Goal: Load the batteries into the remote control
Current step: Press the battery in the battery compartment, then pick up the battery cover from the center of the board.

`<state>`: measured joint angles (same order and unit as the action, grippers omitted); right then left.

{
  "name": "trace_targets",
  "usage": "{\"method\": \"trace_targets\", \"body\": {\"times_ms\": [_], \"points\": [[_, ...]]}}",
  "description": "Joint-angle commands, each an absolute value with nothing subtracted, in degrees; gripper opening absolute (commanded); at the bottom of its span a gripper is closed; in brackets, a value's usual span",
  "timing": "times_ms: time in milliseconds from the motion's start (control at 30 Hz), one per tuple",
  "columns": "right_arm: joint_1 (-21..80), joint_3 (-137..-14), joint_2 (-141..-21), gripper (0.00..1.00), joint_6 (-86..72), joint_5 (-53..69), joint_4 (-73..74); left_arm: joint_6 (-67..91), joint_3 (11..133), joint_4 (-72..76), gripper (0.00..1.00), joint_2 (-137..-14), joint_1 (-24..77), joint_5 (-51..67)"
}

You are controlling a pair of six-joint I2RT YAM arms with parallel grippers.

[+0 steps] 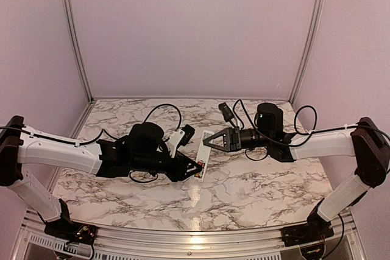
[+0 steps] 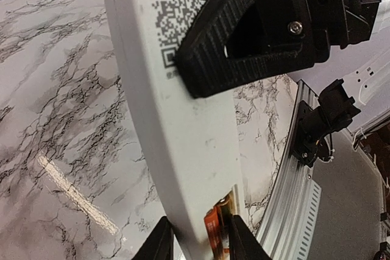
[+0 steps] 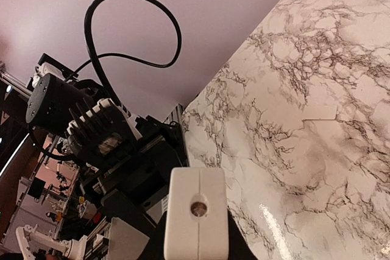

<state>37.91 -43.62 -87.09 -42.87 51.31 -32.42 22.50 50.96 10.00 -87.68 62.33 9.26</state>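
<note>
Slim white rectangular plastic remote control (image 1: 204,158) is held over the middle of the marble-patterned desk (image 1: 256,193), back face up, with its printed QR code (image 2: 177,10) showing. The left hand (image 1: 196,170) is partly open at the end toward the near edge, its fingers (image 2: 159,243) flanking the recessed slot. Tiny orange-copper cylindrical batteries (image 2: 218,220) sit in that slot. The right hand (image 1: 209,140) grasps the opposite end, one ribbed black finger (image 2: 244,41) pressed across the QR face.
</note>
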Motion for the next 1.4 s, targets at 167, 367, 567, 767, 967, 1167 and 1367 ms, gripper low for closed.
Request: {"method": "trace_targets", "body": {"times_ms": [167,367,567,767,967,1167,1367], "points": [[37.86,-45.93,-85.25,0.0,-44.04,51.43,-33.48,22.02,53.88,6.42,0.22,-90.69,61.22,6.9],[35.6,-44.63,-85.61,0.0,-43.04,50.87,-32.15,20.88,53.6,5.41,0.56,-88.77,59.44,7.58],[32.21,-42.79,-85.5,0.0,-41.13,50.31,-29.61,18.16,52.95,0.22,0.67,-84.71,53.42,7.21],[29.88,-41.32,-85.59,0.0,-40.41,49.88,-28.7,15.98,51.0,-7.47,0.7,-83.24,46.08,4.62],[29.62,-41.18,-86.23,0.0,-39.6,49.89,-27.76,13.33,49.93,-12.38,0.7,-84.3,41.99,0.48],[29.62,-41.22,-87.54,0.0,-39.76,50.29,-28.31,7.94,51.76,-16.78,0.67,-88.19,40.01,-4.97],[29.62,-41.18,-88.82,0.0,-40.51,50.19,-29.38,2.23,51.63,-13.5,0.64,-90.96,39.55,-4.68]]}}
